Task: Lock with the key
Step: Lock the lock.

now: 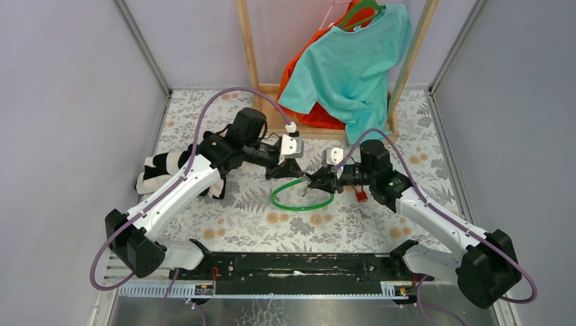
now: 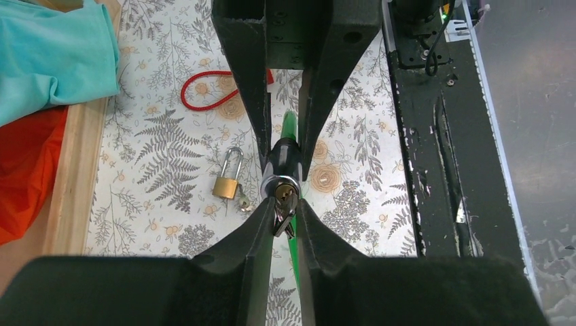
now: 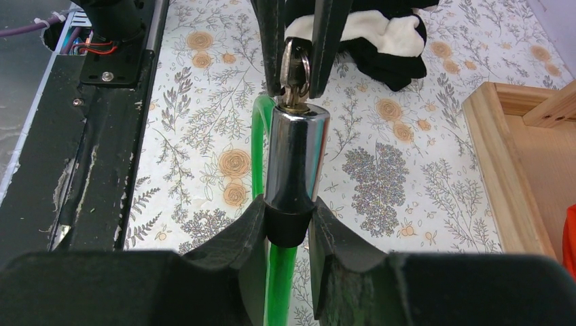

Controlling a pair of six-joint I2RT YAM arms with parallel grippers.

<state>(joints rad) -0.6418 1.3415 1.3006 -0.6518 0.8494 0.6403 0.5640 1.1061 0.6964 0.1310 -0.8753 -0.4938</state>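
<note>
The cable lock is seen lifted above the middle of the floral table (image 1: 238, 224), held between the two arms. The right gripper (image 3: 289, 227) is closed to a narrow gap around the black collar at the base of the lock barrel (image 3: 296, 153). The chrome barrel is held pointing away from that wrist, toward the left arm. The key (image 3: 293, 64) is seated in the barrel's far end, with a ring hung from its head.

The left gripper (image 2: 284, 209) is brought in from the opposite side. The key's head is between its fingers (image 3: 272, 41), which are drawn nearly together with only the key between them. From the left wrist, the keyhole face is seen end on, and the dark barrel behind it is flanked by the right gripper's fingers.

The green cable (image 1: 299, 202) is seen running out of the barrel and looping down onto the table below both grippers. A small brass padlock (image 2: 229, 178) is laid flat on the table near the lock, apart from it. A red cord (image 2: 204, 92) is looped farther off, and a black-and-white cloth (image 3: 370, 30) is bunched beside the left arm. At the back, a teal shirt (image 1: 353, 68) and an orange garment (image 1: 306, 95) are hung on a wooden rack (image 1: 248, 54).
</note>
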